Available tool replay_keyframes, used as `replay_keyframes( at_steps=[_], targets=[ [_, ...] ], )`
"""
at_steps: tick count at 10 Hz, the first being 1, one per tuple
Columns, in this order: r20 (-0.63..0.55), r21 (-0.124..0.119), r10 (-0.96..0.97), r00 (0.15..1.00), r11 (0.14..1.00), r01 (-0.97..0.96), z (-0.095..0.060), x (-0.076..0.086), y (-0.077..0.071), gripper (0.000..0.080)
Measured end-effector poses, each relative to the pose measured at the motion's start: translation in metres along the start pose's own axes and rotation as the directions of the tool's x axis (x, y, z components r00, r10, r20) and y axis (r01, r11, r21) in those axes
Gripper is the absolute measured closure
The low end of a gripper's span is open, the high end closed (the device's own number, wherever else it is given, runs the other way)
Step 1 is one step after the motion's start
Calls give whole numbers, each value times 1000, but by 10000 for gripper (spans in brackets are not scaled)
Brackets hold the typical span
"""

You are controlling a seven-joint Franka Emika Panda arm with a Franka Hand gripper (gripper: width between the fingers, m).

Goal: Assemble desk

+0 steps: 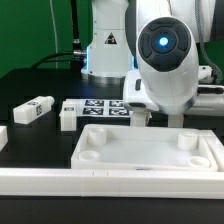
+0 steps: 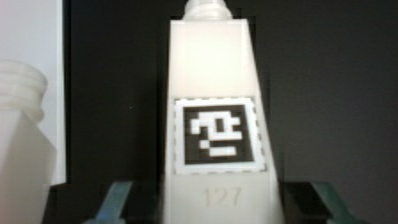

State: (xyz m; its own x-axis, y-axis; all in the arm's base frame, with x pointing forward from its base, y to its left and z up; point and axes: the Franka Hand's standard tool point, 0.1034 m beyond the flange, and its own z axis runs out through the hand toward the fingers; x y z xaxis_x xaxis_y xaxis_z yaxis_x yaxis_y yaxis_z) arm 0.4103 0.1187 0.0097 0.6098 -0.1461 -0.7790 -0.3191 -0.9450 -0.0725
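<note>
Behind the rimmed desk top (image 1: 150,150) in the exterior view, the arm (image 1: 165,60) stoops to the counter (image 1: 20,90). Seen from the wrist, the fingers (image 2: 119,203) straddle a tagged desk leg (image 2: 217,90); whether they clench it I cannot tell. Picking it up seems the step, needing a firm squeeze before lifting.

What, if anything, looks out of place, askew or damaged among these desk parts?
Nothing stands out. The top lies flat and looks whole. A leg lies slanted at the exterior view's left, loose but undamaged, as an unassembled part would.
</note>
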Motion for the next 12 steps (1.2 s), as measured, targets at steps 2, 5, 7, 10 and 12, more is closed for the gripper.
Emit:
replay_keyframes(
  at_steps=[2, 5, 7, 10, 12],
  targets=[
    [0, -1, -3, 1000, 1000, 3, 0, 0, -1, 511],
    [-23, -3, -39, 999, 999, 39, -12, -6, -7, 511],
    [-69, -2, -100, 993, 995, 100, -36, -17, -15, 511],
    [-103, -4, -136, 985, 991, 137, -52, -26, -16, 511],
    [-132, -4, -137, 982, 991, 137, -54, -23, -17, 510]
  ],
)
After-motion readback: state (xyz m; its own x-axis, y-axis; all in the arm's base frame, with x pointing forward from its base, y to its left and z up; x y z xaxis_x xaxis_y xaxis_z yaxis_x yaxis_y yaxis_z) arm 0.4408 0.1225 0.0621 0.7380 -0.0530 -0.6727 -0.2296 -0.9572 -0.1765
